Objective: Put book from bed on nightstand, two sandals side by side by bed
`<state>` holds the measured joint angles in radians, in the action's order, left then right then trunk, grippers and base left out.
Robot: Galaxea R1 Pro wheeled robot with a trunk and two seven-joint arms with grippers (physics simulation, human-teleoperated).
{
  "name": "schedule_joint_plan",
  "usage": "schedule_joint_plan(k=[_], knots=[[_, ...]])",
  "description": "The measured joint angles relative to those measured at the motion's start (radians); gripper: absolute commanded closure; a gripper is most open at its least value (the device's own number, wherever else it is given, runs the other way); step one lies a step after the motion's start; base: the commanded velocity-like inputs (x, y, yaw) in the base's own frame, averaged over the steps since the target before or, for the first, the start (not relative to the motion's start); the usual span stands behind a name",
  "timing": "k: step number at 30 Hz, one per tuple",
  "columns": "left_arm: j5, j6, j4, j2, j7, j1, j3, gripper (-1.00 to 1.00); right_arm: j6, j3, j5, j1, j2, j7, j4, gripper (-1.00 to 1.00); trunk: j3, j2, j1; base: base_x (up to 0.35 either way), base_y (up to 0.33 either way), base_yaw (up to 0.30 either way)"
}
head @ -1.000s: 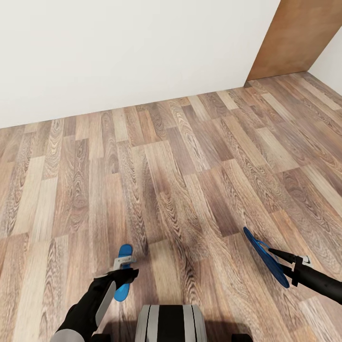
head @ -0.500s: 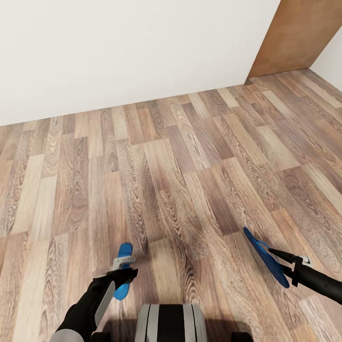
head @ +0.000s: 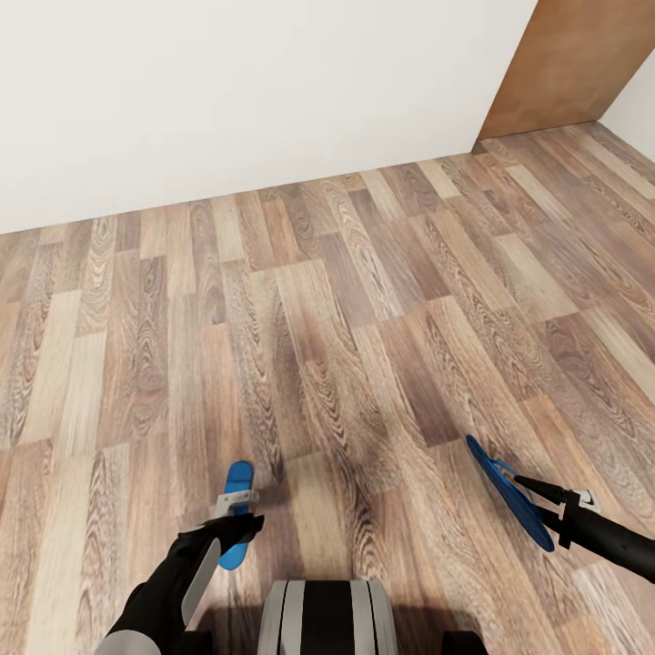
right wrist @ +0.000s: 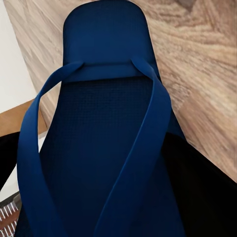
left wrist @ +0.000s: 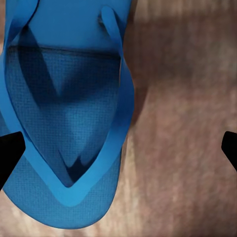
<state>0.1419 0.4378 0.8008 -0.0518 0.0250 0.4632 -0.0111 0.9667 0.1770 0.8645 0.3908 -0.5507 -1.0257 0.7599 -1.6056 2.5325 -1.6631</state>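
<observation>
Blue sandal [head: 510,492] in right tool [head: 532,496] (tilted), other sandal [head: 235,528] under left tool [head: 238,518]

Looks like a room in a home: wood-plank floor [head: 364,346], plain white wall [head: 236,91], brown wooden panel [head: 569,68] upper right.

— What does the robot's body look like?
— Two glossy black arms. The left arm [head: 168,587] has a light grey panel along the forearm and a pale grey bracket near the wrist. The right arm [head: 608,539] is slimmer, with a small white mark. The trunk [head: 327,617] is black with grey side bands.
</observation>
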Motion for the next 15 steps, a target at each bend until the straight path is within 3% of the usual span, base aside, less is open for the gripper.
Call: schedule_joint_plan(k=[8,15], knots=[[0.001,0.0,0.0,0.0,0.0,0.0,-0.001,-1.0,0.0,0.0,0.0,0.0,0.001,0.0,0.0,1.0,0.0,0.0,0.0,0.0,0.12,0.0],[0.0,0.0,0.0,0.0,0.001,0.0,0.0,-1.0,0.0,0.0,0.0,0.0,0.0,0.0,0.0,1.0,0.0,0.0,0.0,0.0,0.023,0.0]])
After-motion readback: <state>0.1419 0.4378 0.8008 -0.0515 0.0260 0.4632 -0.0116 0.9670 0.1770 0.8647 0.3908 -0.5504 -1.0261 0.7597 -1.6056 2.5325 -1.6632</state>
